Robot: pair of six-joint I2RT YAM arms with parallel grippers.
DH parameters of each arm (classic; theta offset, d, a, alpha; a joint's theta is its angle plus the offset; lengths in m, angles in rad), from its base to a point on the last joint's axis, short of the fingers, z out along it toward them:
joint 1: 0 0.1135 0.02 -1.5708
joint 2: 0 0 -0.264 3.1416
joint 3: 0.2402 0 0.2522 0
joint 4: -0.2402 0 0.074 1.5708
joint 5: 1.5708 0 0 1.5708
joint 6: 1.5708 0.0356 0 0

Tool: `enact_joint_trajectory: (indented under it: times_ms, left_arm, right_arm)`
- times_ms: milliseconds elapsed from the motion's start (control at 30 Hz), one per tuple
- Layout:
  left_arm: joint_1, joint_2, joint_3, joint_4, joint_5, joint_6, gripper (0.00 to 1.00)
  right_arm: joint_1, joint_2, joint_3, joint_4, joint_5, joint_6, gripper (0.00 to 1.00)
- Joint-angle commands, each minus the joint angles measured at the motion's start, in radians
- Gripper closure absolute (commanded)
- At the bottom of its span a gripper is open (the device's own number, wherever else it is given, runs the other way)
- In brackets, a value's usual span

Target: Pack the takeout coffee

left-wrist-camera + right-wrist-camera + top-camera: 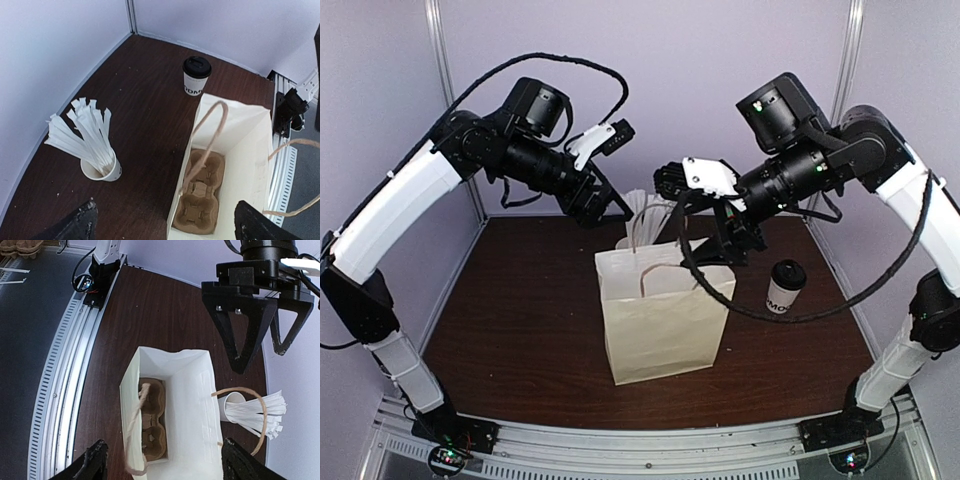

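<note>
The takeout coffee, a white cup with dark letters and a black lid, stands upright on the table right of the white paper bag; it also shows in the left wrist view. The bag stands open with a brown pulp tray on its floor; both show in the right wrist view, bag and tray. My left gripper hovers open and empty behind the bag's left side. My right gripper hovers open and empty over the bag's right side.
A white cup of wrapped sticks stands behind the bag, also in the right wrist view. The bag's brown handles stick up. White walls enclose the back and sides. A metal rail runs along the near edge.
</note>
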Motion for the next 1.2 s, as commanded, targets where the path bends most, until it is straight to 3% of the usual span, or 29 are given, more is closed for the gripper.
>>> enact_joint_trajectory:
  times_ms: [0,133,333,433,567,667,833,1167]
  left_arm:
    - [0.003,-0.044,-0.113,0.028,-0.02,-0.022,0.07]
    - [0.003,-0.034,-0.187,0.017,-0.024,-0.035,0.14]
    - [0.003,0.019,-0.207,0.006,-0.043,-0.03,0.24]
    - [0.003,0.054,-0.183,-0.005,-0.019,-0.021,0.34]
    - [0.003,0.109,-0.137,-0.043,0.024,0.008,0.56]
    - [0.004,0.135,-0.113,-0.056,0.048,0.022,0.77]
    - [0.004,0.142,-0.093,-0.059,0.078,0.035,1.0]
    - [0.005,0.133,0.097,-0.187,0.118,0.067,1.0]
  right_arm:
    - [-0.005,-0.07,-0.149,-0.013,-0.012,-0.025,0.23]
    - [-0.005,-0.086,-0.282,0.017,-0.009,-0.024,0.23]
    - [-0.005,-0.066,-0.348,0.038,0.003,-0.021,0.24]
    - [-0.005,-0.052,-0.363,0.04,0.0,-0.021,0.29]
    - [-0.005,-0.032,-0.366,0.021,-0.016,-0.024,0.47]
    - [-0.005,-0.028,-0.367,0.014,-0.034,-0.029,0.69]
    - [-0.005,-0.005,-0.343,-0.01,-0.034,-0.032,0.99]
    - [-0.007,-0.023,-0.155,-0.067,-0.02,-0.055,1.0]
